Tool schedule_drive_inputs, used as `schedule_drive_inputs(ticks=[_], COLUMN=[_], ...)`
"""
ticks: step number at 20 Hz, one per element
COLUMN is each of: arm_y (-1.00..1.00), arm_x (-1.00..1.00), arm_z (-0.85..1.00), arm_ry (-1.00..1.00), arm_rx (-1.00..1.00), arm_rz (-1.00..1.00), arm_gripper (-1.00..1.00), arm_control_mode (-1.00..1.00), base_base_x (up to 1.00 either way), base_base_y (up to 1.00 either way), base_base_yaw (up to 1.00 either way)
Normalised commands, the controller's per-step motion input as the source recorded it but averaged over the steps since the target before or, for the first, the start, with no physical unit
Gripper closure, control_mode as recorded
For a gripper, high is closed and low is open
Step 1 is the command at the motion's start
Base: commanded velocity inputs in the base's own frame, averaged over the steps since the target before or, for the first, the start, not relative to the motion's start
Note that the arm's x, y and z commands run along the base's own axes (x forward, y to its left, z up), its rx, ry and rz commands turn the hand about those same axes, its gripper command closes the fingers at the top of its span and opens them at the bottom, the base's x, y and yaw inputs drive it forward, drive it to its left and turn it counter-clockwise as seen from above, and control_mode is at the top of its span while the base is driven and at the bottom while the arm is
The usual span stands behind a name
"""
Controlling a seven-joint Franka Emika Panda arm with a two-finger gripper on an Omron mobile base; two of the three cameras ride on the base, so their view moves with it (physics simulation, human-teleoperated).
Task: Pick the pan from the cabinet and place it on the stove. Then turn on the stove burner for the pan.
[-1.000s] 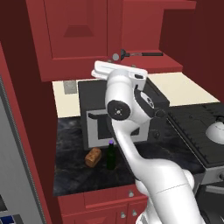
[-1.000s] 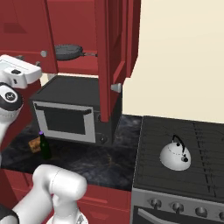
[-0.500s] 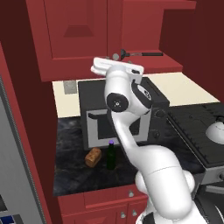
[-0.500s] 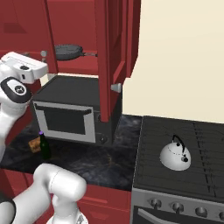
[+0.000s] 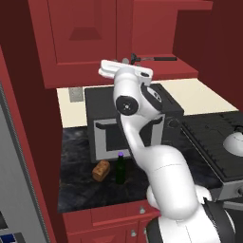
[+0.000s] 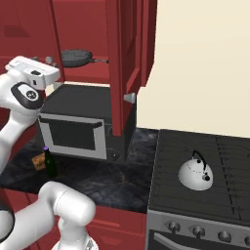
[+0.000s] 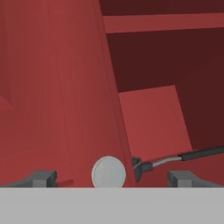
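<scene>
Up high, the cabinet (image 6: 122, 58) is standing open with the pan (image 6: 75, 57) lying on its shelf, handle running sideways (past the door edge); the gripper (image 7: 111, 177) is hovering wide-jawed, empty, just short of it.

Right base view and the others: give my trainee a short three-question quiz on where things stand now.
1. True or false: the pan already sits on the stove.
2. What stands on the stove grates? A) a white kettle B) a green bottle C) a bread loaf
3. In the hand view, what round silver thing lies between the fingertips of the tool?

Key:
1. False; it lies on the shelf of the cabinet.
2. A, the kettle.
3. A cabinet door knob; the tool's jaws stand open.
</scene>
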Motion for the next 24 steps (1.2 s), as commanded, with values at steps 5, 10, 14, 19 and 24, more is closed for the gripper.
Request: schedule_drive_inputs(ticks=[5, 10, 14, 19, 24], arm_y=[0.02, 0.06, 0.09, 0.17, 0.12], arm_x=[0.30, 0.26, 0.26, 0.31, 0.26], arm_z=[-0.01, -0.04, -0.07, -0.08, -0.06], arm_ry=[0.00, 0.00, 0.00, 0.00, 0.00], arm_rx=[0.01, 0.00, 0.00, 0.00, 0.00], arm_rz=[0.01, 0.02, 0.02, 0.02, 0.02], arm_gripper=[-1.00, -1.00, -1.00, 1.00, 1.00], arm_control_mode=[-1.00, -1.00, -1.00, -1.00, -1.00], base_base_x=[0.00, 0.00, 0.00, 0.00, 0.00], base_base_y=[0.00, 0.00, 0.00, 0.00, 0.00], base_base_yaw=[0.00, 0.00, 0.00, 0.00, 0.00])
